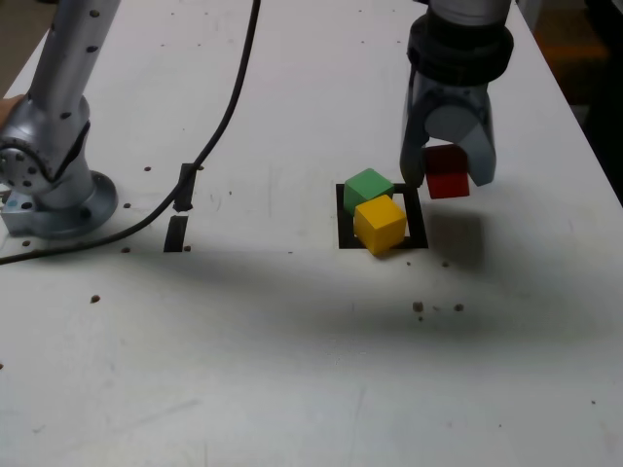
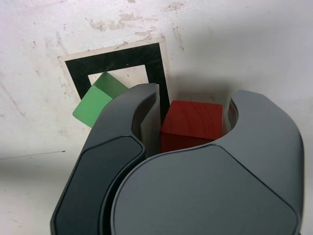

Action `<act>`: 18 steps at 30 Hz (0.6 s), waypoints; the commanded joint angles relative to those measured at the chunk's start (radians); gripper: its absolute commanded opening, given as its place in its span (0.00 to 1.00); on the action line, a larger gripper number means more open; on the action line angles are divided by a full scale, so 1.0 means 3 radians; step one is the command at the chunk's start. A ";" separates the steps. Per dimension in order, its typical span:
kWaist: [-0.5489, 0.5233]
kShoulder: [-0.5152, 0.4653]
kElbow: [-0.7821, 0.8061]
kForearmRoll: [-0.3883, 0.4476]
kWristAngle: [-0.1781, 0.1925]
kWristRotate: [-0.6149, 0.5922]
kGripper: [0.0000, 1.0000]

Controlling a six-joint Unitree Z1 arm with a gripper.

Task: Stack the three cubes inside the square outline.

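The red cube (image 1: 448, 173) sits between the fingers of my gripper (image 1: 448, 179), which is shut on it and holds it slightly above the table, just off the exterior view's right side of the square outline (image 1: 343, 232). The green cube (image 1: 367, 186) rests at the back of the outline. The yellow cube (image 1: 380, 223) lies in front of it, close against it and overlapping the front frame line. In the wrist view the red cube (image 2: 191, 125) fills the space between the fingers of the gripper (image 2: 195, 98); the green cube (image 2: 94, 104) and the outline (image 2: 117, 58) show beside one finger, and the yellow cube is hidden.
The arm's silver base (image 1: 49, 185) stands at the exterior view's left, with a black cable (image 1: 226, 107) running across the table. Two short black strips (image 1: 185, 187) lie near the cable. The table edge (image 1: 584, 126) runs down the exterior view's right.
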 commanded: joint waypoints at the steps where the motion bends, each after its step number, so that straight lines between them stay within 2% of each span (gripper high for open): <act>1: -0.0009 0.0018 0.0021 -0.0021 0.0008 -0.0014 0.19; 10: -0.0011 0.0025 0.0177 -0.0123 -0.0005 -0.0173 0.19; 18: -0.0011 0.0021 0.0402 -0.0126 -0.0084 -0.0422 0.19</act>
